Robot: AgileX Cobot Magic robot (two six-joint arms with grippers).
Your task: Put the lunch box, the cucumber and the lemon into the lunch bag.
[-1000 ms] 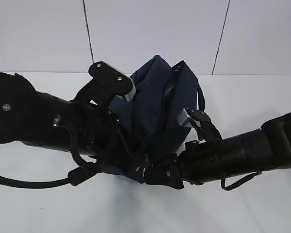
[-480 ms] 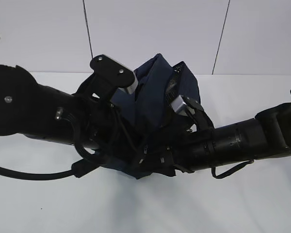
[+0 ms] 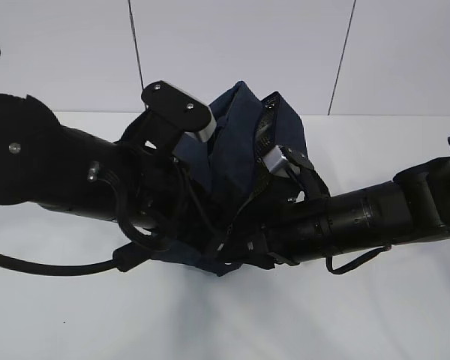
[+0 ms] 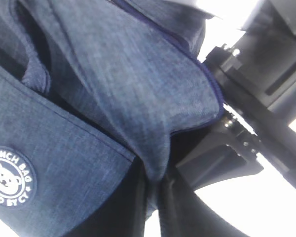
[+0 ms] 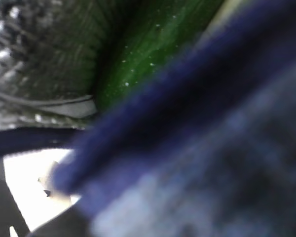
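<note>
The navy lunch bag point(image 3: 240, 142) stands bunched up between my two black arms. In the left wrist view my left gripper point(image 4: 155, 181) is shut, pinching a fold of the bag's fabric point(image 4: 118, 79) between its dark fingers point(image 4: 131, 190). The round white logo point(image 4: 10, 180) is at the lower left. In the right wrist view blurred navy fabric point(image 5: 212, 158) covers the jaws, so the right gripper's state does not show. Past it I see the dark green cucumber point(image 5: 148, 44) inside the bag against the silver foil lining point(image 5: 34, 59). The lunch box and the lemon are out of view.
The left arm point(image 3: 60, 180) and the right arm point(image 3: 360, 221) lie low over the white table point(image 3: 300, 322) and meet at the bag's front. A black cable point(image 3: 45, 266) loops at the left. A white panelled wall point(image 3: 232, 45) stands behind.
The right arm has pushed left and slightly up into the bag. The bag has shifted a little left and bunched higher. The left arm has risen a little.
</note>
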